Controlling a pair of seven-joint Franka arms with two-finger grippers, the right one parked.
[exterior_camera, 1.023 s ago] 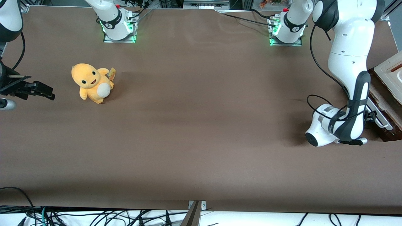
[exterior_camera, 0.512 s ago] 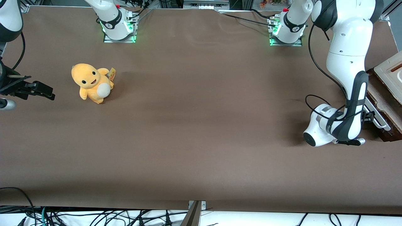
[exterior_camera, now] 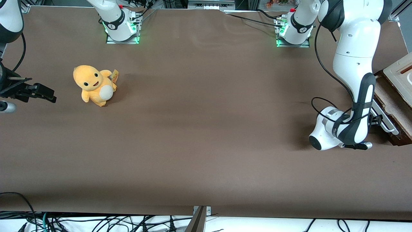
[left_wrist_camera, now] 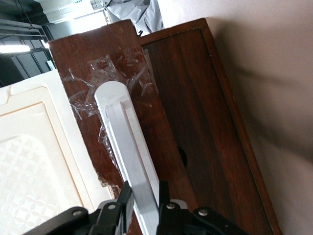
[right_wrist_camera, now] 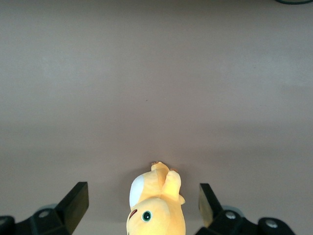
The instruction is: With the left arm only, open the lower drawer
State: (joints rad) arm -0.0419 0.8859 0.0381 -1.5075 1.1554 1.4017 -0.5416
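The black two-finger gripper (left_wrist_camera: 144,208) of the big white jointed left arm (exterior_camera: 352,64) is clamped on the long white bar handle (left_wrist_camera: 128,156) of the dark brown wooden lower drawer (left_wrist_camera: 195,122), at the working arm's end of the brown cloth-covered table (exterior_camera: 206,129); a cream-white patterned panel (left_wrist_camera: 34,161) sits just beside the handle, leaving little room there; the open stretch of table in front of the drawer is bare; the only obstacle, a small yellow plush toy (exterior_camera: 94,85), sits well apart toward the parked arm's end.
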